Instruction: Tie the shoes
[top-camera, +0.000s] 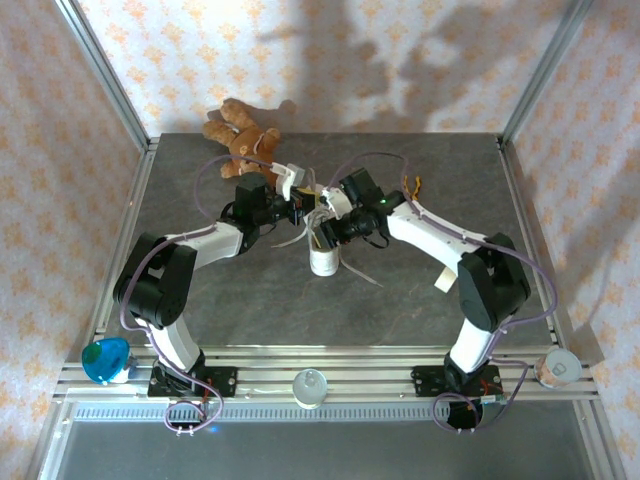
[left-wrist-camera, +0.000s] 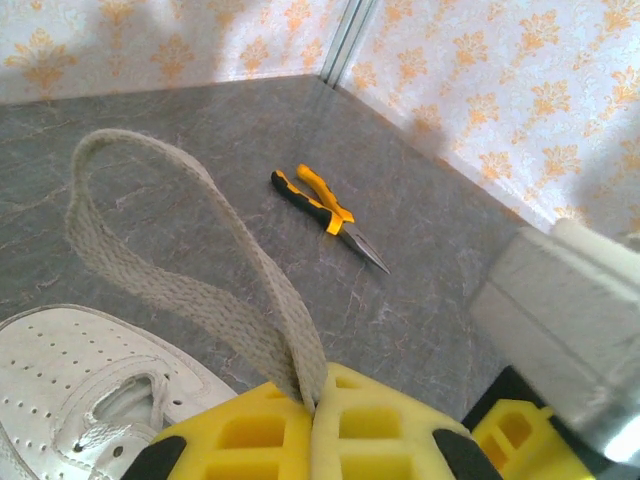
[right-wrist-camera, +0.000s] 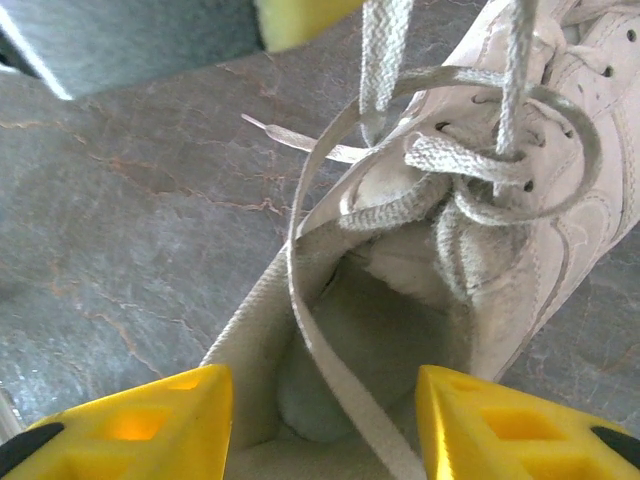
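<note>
one sneaker mid-table, left fingers pinching a lace loop

one table, dark grey with a veined, stone-like top, sits inside cream walls printed with orange motifs. metal rails frame its edges. two arms reach in from the near edge and meet over the middle. open grey surface lies on the near side of that meeting point and out toward both side rails.

one brown plush teddy bear lies at the far edge, left of centre, well apart from the shoe.

one white sneaker sits in the middle of the table, right under the two grippers. its upper is smooth, with small punched holes over the toe, and its opening has a pale grey lining.

the left gripper has its yellow pads pressed together on a flat woven lace, which rises from them in a tall loop. the right gripper hangs over the heel opening with its yellow fingers spread wide, gripping nothing. a lace strand runs between them, and a loose knot sits by the top eyelets.

one pair of long-nose pliers, with yellow and black handles, lies on bare table toward the far right corner.
</note>
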